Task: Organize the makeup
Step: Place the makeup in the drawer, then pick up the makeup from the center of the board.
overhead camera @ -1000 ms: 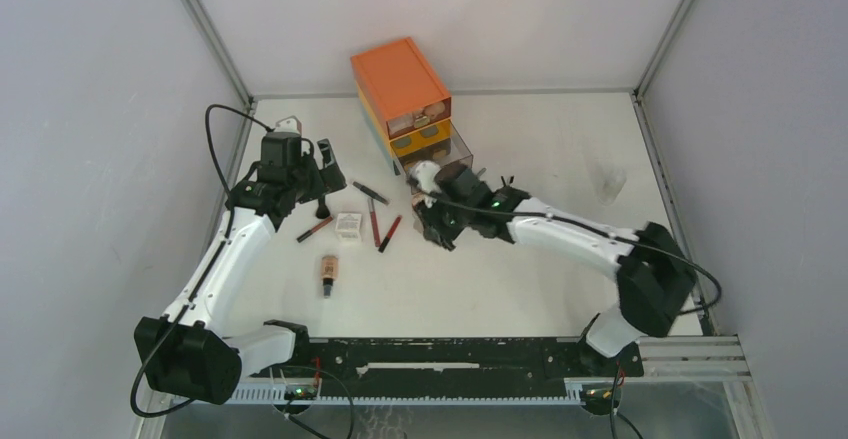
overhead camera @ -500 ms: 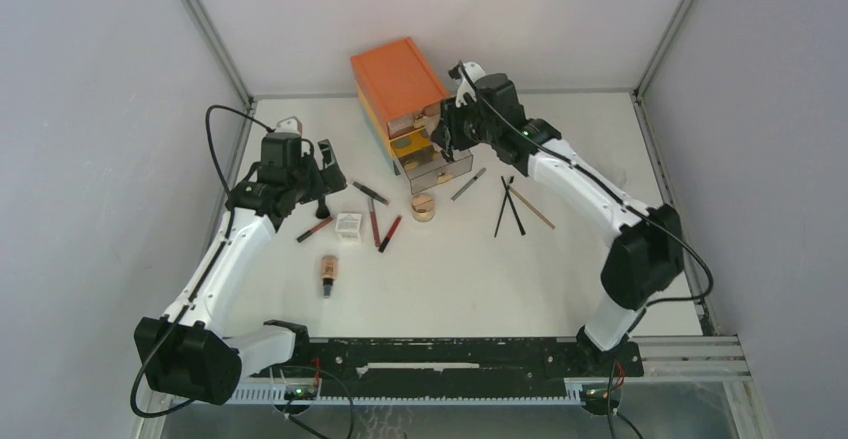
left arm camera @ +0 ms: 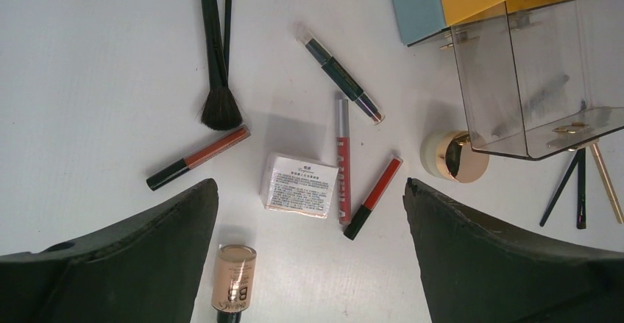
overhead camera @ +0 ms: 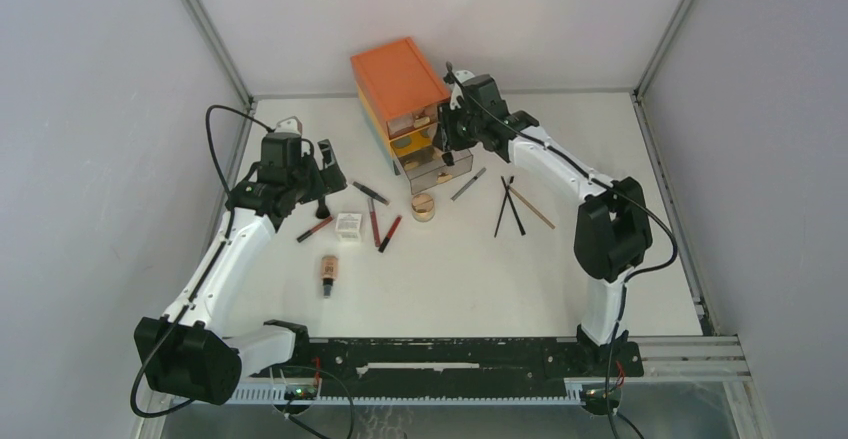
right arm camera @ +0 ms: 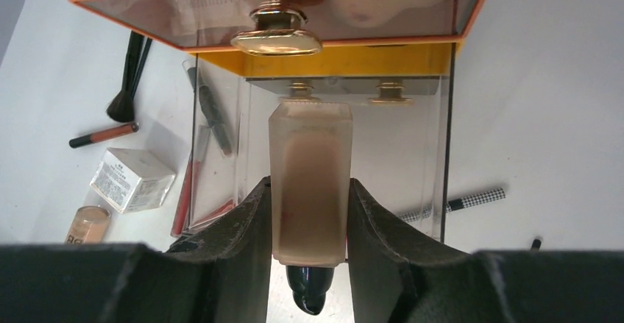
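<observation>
Right pincer (right arm camera: pixel 309 194) pinching a frosted square beige foundation bottle (right arm camera: pixel 310 161) at the bench's far edge. Its long axis runs across the fingers, black cap pointing down. The orange mini chest's (overhead camera: pixel 398 79) clear pulled-out middle drawer (right arm camera: pixel 416 154) lies straight beyond the bottle. Left pincer (left arm camera: pixel 309 190) spread wide near the left edge, well apart.

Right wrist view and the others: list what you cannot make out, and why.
Top drawer, right wrist: contents blurred by tinted front, cut by top edge.
Tube, left wrist: lower end cut off by bottom edge.
Right gripper, top view: too small to show the bottle it holds.
</observation>
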